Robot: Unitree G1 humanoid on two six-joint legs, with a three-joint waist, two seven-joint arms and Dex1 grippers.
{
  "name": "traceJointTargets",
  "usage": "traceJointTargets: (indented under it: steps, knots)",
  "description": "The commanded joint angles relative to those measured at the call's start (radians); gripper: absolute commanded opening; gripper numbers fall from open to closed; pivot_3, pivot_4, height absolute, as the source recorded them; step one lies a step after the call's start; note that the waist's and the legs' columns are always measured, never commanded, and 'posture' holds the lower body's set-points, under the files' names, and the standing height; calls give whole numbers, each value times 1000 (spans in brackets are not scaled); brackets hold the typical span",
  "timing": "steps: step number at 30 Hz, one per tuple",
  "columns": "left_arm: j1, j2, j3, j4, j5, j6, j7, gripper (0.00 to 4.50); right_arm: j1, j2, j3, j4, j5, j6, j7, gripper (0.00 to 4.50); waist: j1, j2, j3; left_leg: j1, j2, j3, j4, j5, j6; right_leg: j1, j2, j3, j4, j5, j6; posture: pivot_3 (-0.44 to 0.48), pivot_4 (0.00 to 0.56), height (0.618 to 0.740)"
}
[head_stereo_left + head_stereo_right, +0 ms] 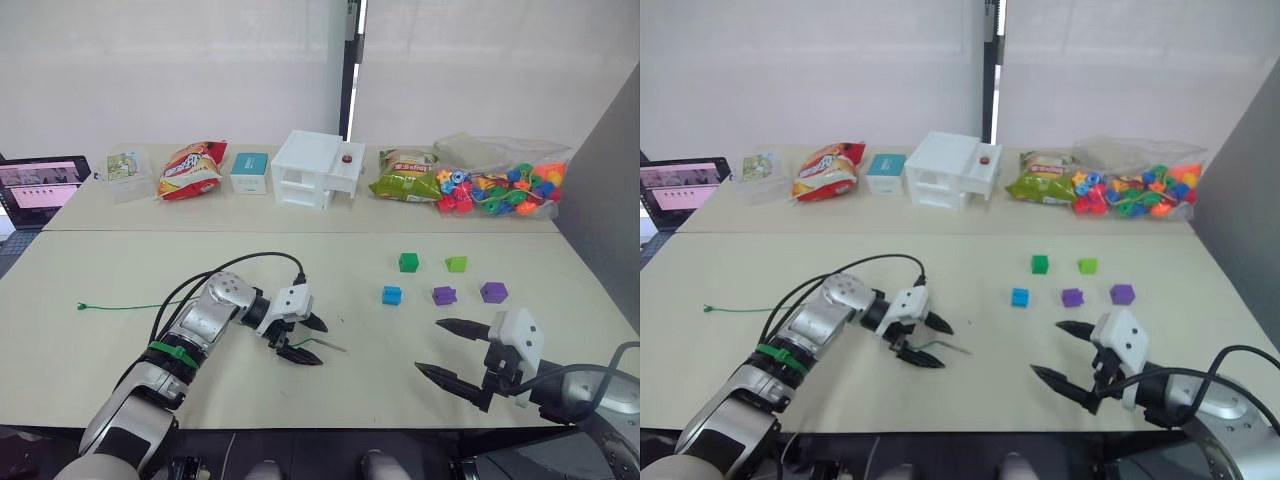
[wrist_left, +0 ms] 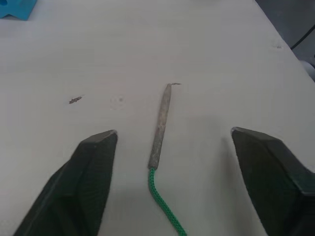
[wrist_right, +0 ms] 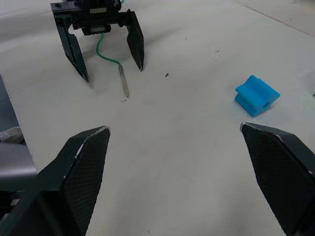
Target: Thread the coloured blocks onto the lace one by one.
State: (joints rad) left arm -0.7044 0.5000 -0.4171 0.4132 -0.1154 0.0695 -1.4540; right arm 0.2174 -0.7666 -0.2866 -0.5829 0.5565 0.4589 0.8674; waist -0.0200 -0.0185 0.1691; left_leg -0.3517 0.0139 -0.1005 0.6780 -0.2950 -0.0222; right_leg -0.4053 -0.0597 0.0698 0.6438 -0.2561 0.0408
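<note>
Five coloured blocks lie on the cream table to the right of centre: a dark green one [image 1: 406, 262], a lime-green one [image 1: 456, 264], a blue one [image 1: 391, 295] and two purple ones [image 1: 444, 295] [image 1: 493, 292]. The lace is a thin green cord [image 1: 120, 305] that starts at the far left and passes under my left arm. Its grey stiff tip [image 2: 160, 123] lies flat on the table. My left gripper [image 1: 320, 343] is open and straddles that tip without touching it. My right gripper [image 1: 428, 346] is open and empty, near the front edge and below the purple blocks.
Along the back stand a laptop [image 1: 40, 185], a red snack bag [image 1: 190, 170], a teal box [image 1: 249, 172], a white drawer unit [image 1: 315, 168], a green snack bag [image 1: 405, 175] and a clear bag of beads [image 1: 500, 185]. A grey panel [image 1: 600, 180] rises at the right.
</note>
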Motion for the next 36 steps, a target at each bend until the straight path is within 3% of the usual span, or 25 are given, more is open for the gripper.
traceJointTargets:
  steps: [1,8,14,20,24,27,32,36]
  knots:
    - [10,2,-6,24,37,-33,4,2316,-3,2,-47,-40,35,3,-14,4500,0,0,0,0,0,0,0,0,0,0,0,0,0,0,0,0,150,740]
    - [1,-30,-36,66,106,-93,45,26,-18,-3,-40,-37,35,4,-31,4500,2,0,0,1,0,0,0,0,0,1,0,0,0,0,0,0,150,740]
    - [7,-41,0,37,71,-90,26,26,-1,15,-37,-41,31,0,-55,4500,8,0,0,1,-1,0,1,0,0,2,0,0,0,0,0,0,150,740]
    - [21,2,48,-51,40,-33,13,26,47,80,-74,-51,35,6,-134,4500,5,0,0,1,0,0,0,-1,1,1,0,0,2,0,1,0,150,740]
    - [105,122,120,-268,-30,131,11,26,75,259,-106,-8,-87,3,-417,4500,-6,0,0,1,1,-1,-1,-1,1,0,1,0,4,0,0,0,150,740]
    - [165,169,145,-379,-55,201,38,26,54,342,-90,17,-165,-1,-545,4500,-8,3,0,1,0,-1,-1,-1,1,-2,0,0,4,0,0,0,150,740]
    - [246,221,212,-545,-122,322,85,26,-34,429,-43,93,-276,22,-712,4500,-10,4,0,0,1,-1,-1,-1,1,-2,0,0,3,0,1,0,150,740]
    - [273,250,252,-623,-167,378,112,26,-152,430,-42,205,-305,31,-749,4500,-19,4,0,0,0,0,-1,-1,1,-3,0,1,3,0,0,0,150,740]
